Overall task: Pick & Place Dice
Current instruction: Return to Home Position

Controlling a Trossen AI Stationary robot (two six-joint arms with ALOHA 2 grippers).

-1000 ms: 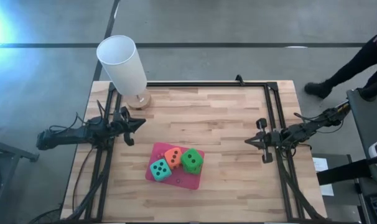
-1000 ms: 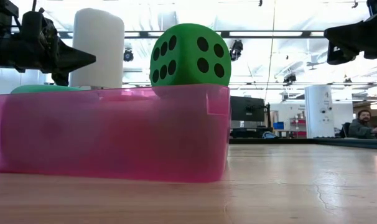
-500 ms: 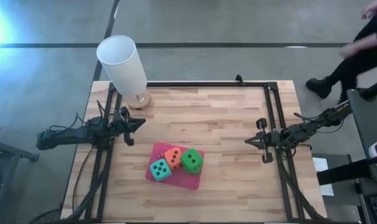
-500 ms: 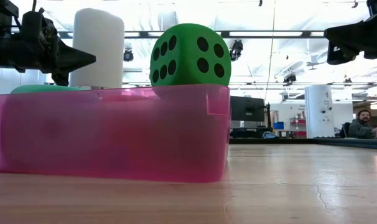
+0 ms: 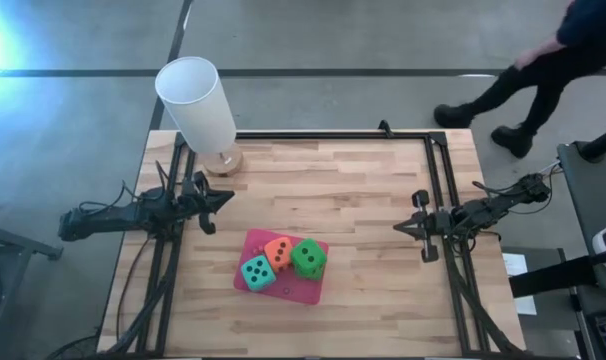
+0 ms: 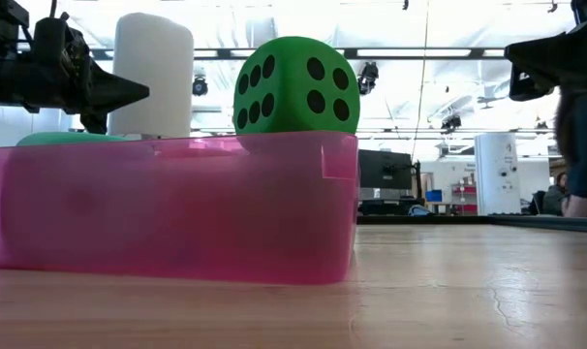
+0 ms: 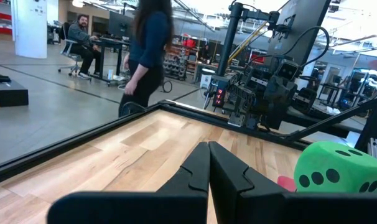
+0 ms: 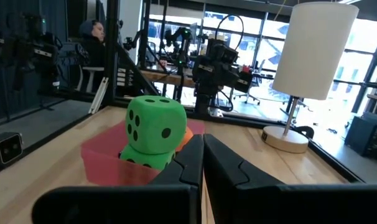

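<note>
All the picking looks done, and the step in hand reads as the retreat to rest. The shallow translucent pink plastic bin [image 5: 295,292] sits on the pale wooden desk [image 5: 353,190] between the two arms, and the dice lie inside it. The small soft teal die [image 5: 256,270] is at its left end, the small soft orange die [image 5: 279,252] is just beside that, and the soft green die with dark pips [image 5: 308,258] rides high above the rim at the right. The right wrist view shows a second green die [image 8: 137,159] underneath that one, so I count four in the bin.

The left arm [image 5: 133,213] lies along the desk's left edge and the right arm [image 5: 478,213] along its right edge, each well apart from the bin. In the wrist views the left jaws and the right jaws are each pressed together with no gap, holding nothing.

As I judge it, the next move calls for little more than settling both arms into their parked pose. They should not sweep over the bin, since the top green die is perched and a nudge could tip it out. The left arm also has the white cylinder-shade lamp on a round wooden base [image 5: 195,98] near it at the far left corner. A person in dark clothes [image 5: 543,60] walks on the floor beyond the desk, clear of both arms
</note>
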